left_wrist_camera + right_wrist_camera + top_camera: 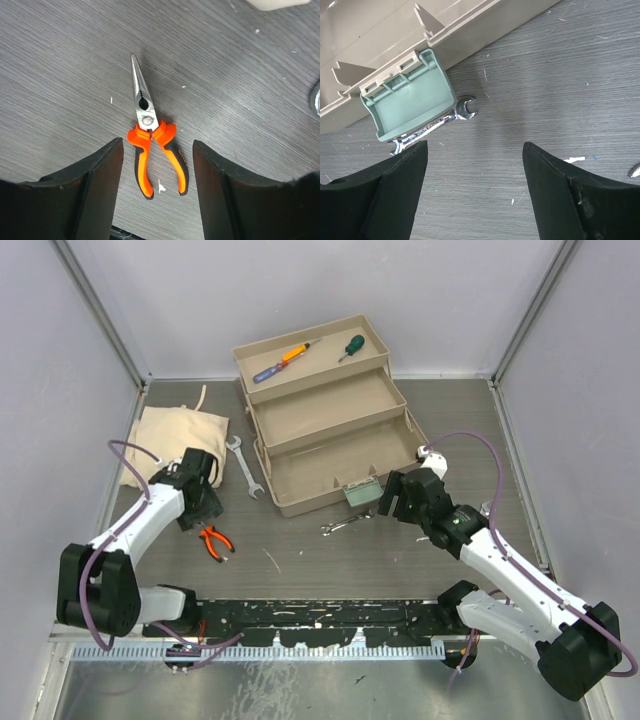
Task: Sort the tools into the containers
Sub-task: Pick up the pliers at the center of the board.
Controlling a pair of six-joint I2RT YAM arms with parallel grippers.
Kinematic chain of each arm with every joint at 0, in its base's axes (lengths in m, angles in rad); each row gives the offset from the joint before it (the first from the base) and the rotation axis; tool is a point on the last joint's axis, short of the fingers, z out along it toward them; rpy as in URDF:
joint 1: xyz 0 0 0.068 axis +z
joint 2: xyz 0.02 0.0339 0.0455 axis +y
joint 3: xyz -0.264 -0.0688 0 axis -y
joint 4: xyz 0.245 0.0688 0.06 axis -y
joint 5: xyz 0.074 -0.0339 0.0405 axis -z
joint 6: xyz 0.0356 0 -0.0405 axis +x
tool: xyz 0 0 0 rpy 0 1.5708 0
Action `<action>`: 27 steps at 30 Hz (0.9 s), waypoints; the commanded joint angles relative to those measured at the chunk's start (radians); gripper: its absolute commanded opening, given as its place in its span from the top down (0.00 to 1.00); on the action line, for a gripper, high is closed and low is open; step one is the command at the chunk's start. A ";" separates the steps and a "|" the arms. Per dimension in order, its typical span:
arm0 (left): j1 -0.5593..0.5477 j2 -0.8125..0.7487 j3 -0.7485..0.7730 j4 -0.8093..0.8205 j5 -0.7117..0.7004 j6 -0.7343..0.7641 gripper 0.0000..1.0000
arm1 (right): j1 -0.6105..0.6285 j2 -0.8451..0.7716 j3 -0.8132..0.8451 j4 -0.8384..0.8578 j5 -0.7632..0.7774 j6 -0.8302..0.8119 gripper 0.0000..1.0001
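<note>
While the stepped tan toolbox (330,410) stands open at the middle of the counter (400,560), its rearmost, highest tray (320,362) holds two screwdrivers lying well apart: a blue-and-orange screwdriver (281,362) on the left and a green-handled screwdriver (350,347) on the right. The other tools lie out on the counter. A long wrench (243,468) rests just left of the box, near a cream cloth bag (175,440). The orange-handled pliers (215,540) lie toward the near edge.

The overhead view shows a small wrench by the pale green latch (358,495). The right wrist camera shows it closer, set slantwise with both ends showing past the latch's lower edge. The right pincer (475,147) hangs above it, spread wide and holding nothing.

The left wrist camera gives the close look at the pliers: closed nose pointing away, handles toward the lens. The left pincer (157,145) gapes over them, its fingers (100,180) to either side of the handles and clear of them.
</note>
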 commanded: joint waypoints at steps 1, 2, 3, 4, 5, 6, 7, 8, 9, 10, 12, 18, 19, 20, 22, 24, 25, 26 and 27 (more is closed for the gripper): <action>0.025 0.050 0.016 0.007 -0.046 -0.029 0.41 | -0.001 -0.008 0.002 0.042 0.003 0.000 0.19; 0.033 0.065 0.018 0.003 -0.052 -0.032 0.41 | -0.002 -0.006 0.002 0.043 0.000 0.000 0.19; 0.043 0.079 0.020 0.000 -0.055 -0.035 0.41 | -0.002 -0.005 0.002 0.043 -0.001 0.001 0.19; 0.054 0.090 0.021 0.003 -0.055 -0.038 0.42 | -0.001 -0.004 0.003 0.044 -0.004 0.002 0.19; 0.068 0.100 0.020 0.008 -0.051 -0.039 0.43 | -0.001 -0.002 0.003 0.045 -0.005 0.002 0.19; 0.082 0.107 0.018 0.018 -0.043 -0.038 0.44 | -0.001 0.000 0.004 0.045 -0.008 0.001 0.20; 0.096 0.114 0.014 0.032 -0.034 -0.037 0.44 | -0.001 0.001 0.005 0.045 -0.010 -0.001 0.20; 0.108 0.119 0.010 0.050 -0.023 -0.032 0.45 | -0.001 0.003 0.006 0.046 -0.010 -0.003 0.20; 0.119 0.124 0.008 0.066 -0.013 -0.030 0.45 | -0.001 0.004 0.008 0.046 -0.010 -0.004 0.20; 0.125 0.129 0.008 0.083 -0.004 -0.026 0.45 | -0.001 0.005 0.008 0.046 -0.009 -0.006 0.20; 0.135 0.144 0.013 0.107 0.006 -0.018 0.45 | -0.001 0.006 0.010 0.046 -0.009 -0.005 0.20; 0.146 0.208 0.030 0.135 0.054 -0.014 0.49 | -0.002 0.006 0.004 0.045 -0.009 -0.006 0.20; 0.146 0.217 0.029 0.132 0.057 -0.018 0.50 | -0.001 0.006 0.004 0.046 -0.009 -0.006 0.20; 0.146 0.226 0.025 0.127 0.059 -0.023 0.51 | -0.001 0.005 0.002 0.047 -0.009 -0.006 0.20; 0.145 0.237 0.016 0.122 0.066 -0.033 0.52 | -0.001 0.006 0.002 0.046 -0.007 -0.006 0.20; 0.146 0.242 -0.003 0.129 0.085 -0.047 0.55 | -0.001 0.008 0.001 0.047 -0.008 -0.005 0.20; 0.146 0.243 -0.017 0.141 0.105 -0.051 0.57 | -0.001 0.012 0.001 0.049 -0.009 -0.006 0.20; 0.145 0.243 -0.029 0.154 0.118 -0.057 0.60 | -0.001 0.015 0.002 0.052 -0.011 -0.007 0.20; 0.145 0.244 -0.041 0.166 0.129 -0.062 0.65 | -0.001 0.018 0.003 0.053 -0.013 -0.008 0.20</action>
